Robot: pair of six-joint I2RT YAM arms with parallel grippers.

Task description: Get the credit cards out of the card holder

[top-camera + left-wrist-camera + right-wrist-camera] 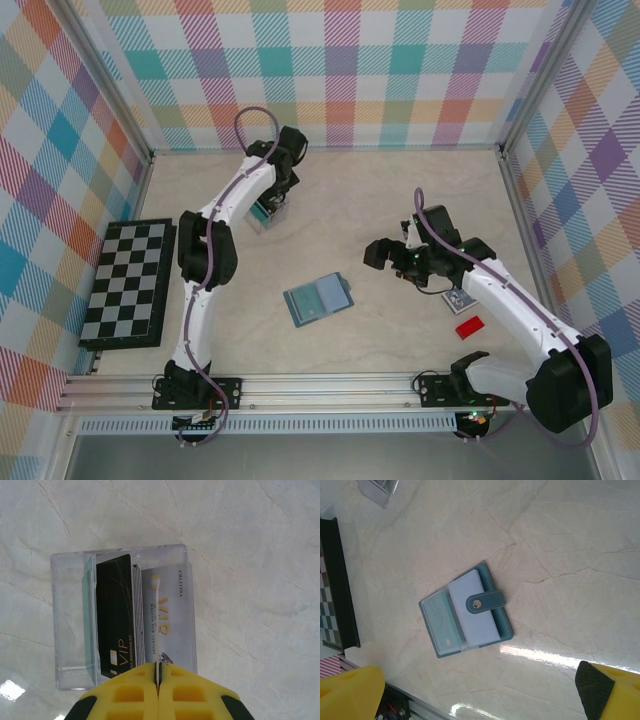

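Card holder: one card holder (pixel 318 298) (pixel 467 611), flat on the table (pixel 400 190) between the two arms.
Other things: one clear box (pixel 265 215) (pixel 70 620) up and left of the card holder, one chessboard (pixel 130 283) far to its left, one red card (pixel 469 326) to its right.
Left claw (pixel 272 203) (pixel 157 672): pressed together, pinching a thin card (pixel 157 625) by its edge, right over the clear box.
Right claw (pixel 388 257) (pixel 480 690): spread wide, holding nothing, just right of the card holder.
Left wrist view: a black card (pixel 114 615) and a silver card (pixel 175 620) stand in the box, both saying VIP.
Right wrist view: the holder's tab (pixel 485 602) has a round snap.
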